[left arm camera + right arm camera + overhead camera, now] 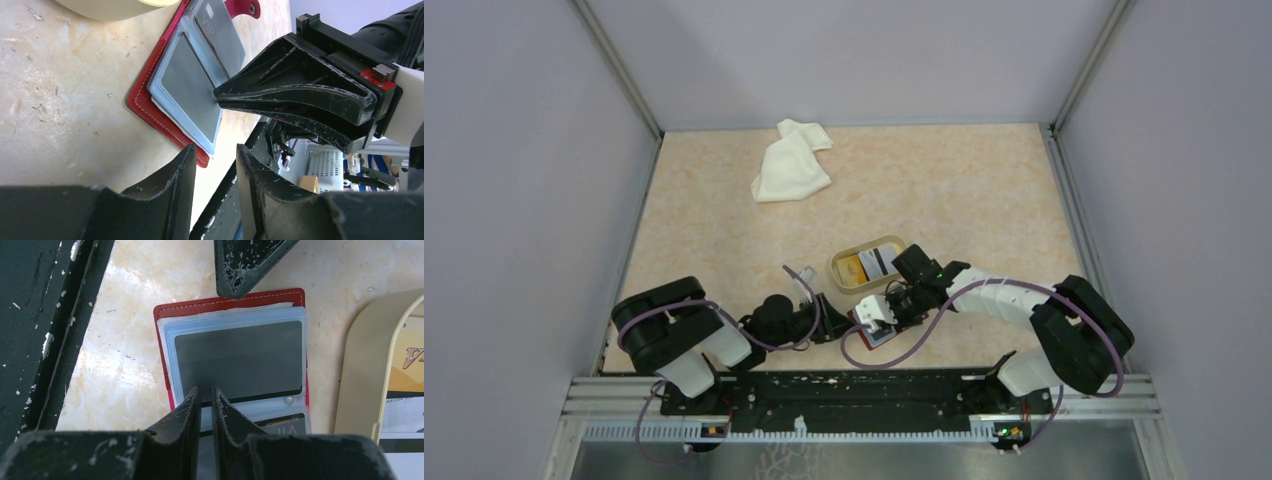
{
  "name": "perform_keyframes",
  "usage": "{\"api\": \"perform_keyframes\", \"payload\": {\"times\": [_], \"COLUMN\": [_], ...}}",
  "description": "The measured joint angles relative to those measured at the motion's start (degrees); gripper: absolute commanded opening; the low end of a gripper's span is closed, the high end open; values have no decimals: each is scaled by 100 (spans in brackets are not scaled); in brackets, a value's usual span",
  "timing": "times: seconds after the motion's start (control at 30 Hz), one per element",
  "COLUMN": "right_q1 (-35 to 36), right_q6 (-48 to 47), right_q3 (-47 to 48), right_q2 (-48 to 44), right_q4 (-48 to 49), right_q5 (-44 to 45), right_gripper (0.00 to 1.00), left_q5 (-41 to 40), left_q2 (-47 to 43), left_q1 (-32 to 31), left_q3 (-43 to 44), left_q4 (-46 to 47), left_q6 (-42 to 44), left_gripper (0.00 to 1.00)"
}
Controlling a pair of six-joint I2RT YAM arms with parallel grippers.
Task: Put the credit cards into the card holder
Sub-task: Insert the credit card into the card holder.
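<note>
The red card holder (882,337) lies open on the worktop (944,190) in the lower middle of the top view, just below a tan dish (834,265) with cards (864,266) in it. The right gripper (205,390) has its fingers almost pressed together, pinching the edge of a clear pocket (230,322) that has a grey card (240,355) inside. The left gripper (215,150) is spread and holds nothing, near the holder's left edge.

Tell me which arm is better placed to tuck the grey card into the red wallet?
Right. The right gripper pinches the grey card lying in the card holder. The left gripper stands open at the holder's edge, holding nothing.
</note>
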Motion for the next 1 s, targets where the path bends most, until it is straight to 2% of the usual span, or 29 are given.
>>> {"api": "perform_keyframes", "payload": {"times": [0.7, 1.0], "right_q1": [9, -13], "right_q6": [142, 243], "right_q3": [142, 142], "right_q2": [-168, -181], "right_q4": [-234, -127], "right_q5": [28, 229], "right_gripper": [13, 13], "left_q5": [90, 87], "left_q2": [466, 966], "left_q1": [0, 0], "left_q3": [299, 350], "left_q4": [326, 479], "left_q6": [-105, -175], "left_gripper": [41, 41]}}
